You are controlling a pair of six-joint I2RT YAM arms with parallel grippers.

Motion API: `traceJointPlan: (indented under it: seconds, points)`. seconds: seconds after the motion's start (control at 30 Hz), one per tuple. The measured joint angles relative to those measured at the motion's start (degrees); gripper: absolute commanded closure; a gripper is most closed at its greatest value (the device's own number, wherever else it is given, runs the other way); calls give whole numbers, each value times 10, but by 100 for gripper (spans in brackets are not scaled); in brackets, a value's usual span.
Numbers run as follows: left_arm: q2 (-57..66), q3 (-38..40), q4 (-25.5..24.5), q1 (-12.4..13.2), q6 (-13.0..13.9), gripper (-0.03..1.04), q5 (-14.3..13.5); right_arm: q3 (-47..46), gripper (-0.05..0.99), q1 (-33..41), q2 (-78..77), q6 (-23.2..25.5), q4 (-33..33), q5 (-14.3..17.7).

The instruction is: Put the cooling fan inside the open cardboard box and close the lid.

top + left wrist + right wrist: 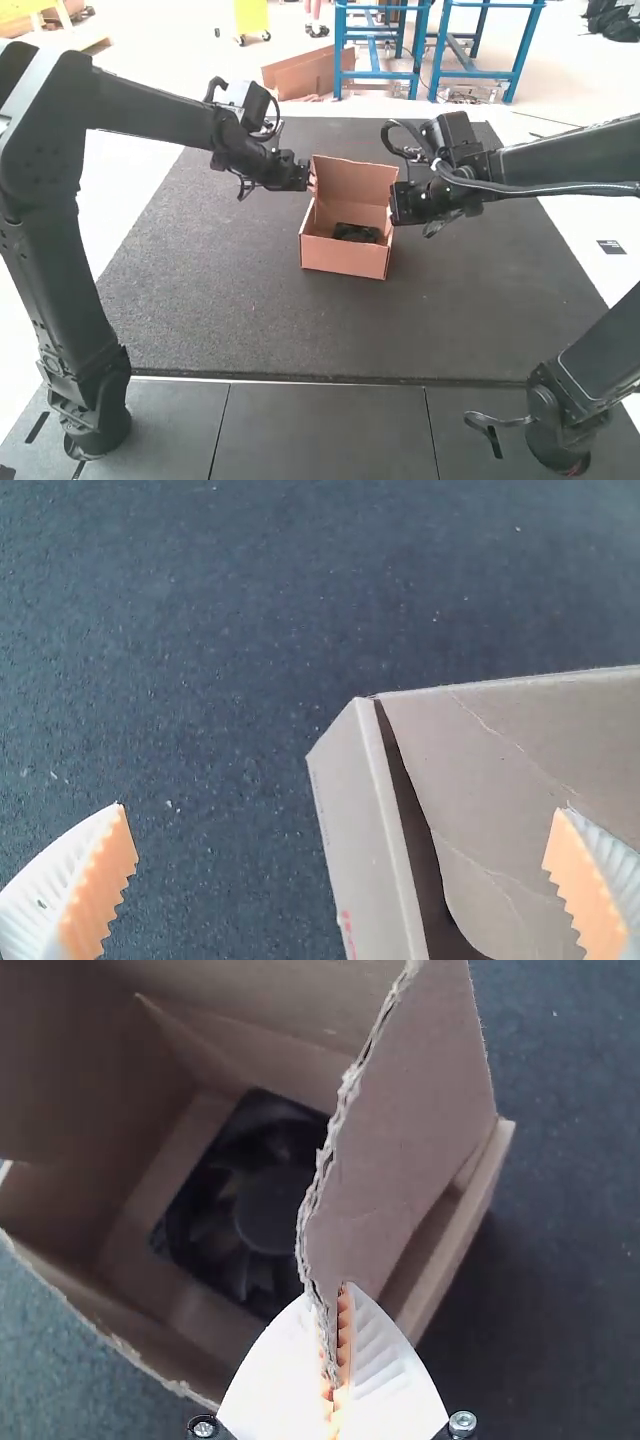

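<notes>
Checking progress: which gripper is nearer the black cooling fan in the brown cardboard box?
Right. The right gripper pinches a side flap beside the fan; the left gripper sits open by the lid, farther off.

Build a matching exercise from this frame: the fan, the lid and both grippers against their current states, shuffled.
Things:
1. cooling fan
2. lid
3. left gripper
4. right gripper

States:
A. shut on a side flap
B. lying inside the box
C. open, at the lid's left edge
D. standing upright, not closed

Pairs: 1-B; 2-D; 3-C; 4-A
</notes>
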Motion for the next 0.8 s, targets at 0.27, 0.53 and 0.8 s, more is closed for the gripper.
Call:
traceJointPlan:
  seconds: [0.27, 0.53, 0.8]
  points:
    - [-21, -19, -59, 0, 7, 4, -9, -17, 89, 19, 0, -12, -35, 0]
    - [-60, -22, -73, 21, 44, 4, -61, 12, 1, 18, 0, -7, -108, -9]
    - [-78, 54, -41, 42, 58, 4, -118, 76, 1, -14, -81, 12, -134, -22]
